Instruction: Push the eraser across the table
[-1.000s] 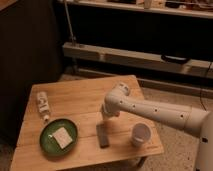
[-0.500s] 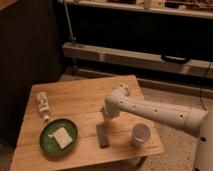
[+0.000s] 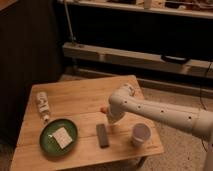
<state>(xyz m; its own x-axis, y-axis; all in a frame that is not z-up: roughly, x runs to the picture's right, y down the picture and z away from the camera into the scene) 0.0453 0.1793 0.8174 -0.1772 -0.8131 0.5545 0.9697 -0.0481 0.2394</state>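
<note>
The gripper holds its spot, grip state unclear; the eraser just beside it hasn't budged.

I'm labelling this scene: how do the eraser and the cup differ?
The eraser is dark; the cup is white. The eraser is a flat bar lying on the table; the cup is round and stands upright. The gripper hangs by the eraser's far end; the cup stands apart from it. Both sit near the table's front edge.
</note>
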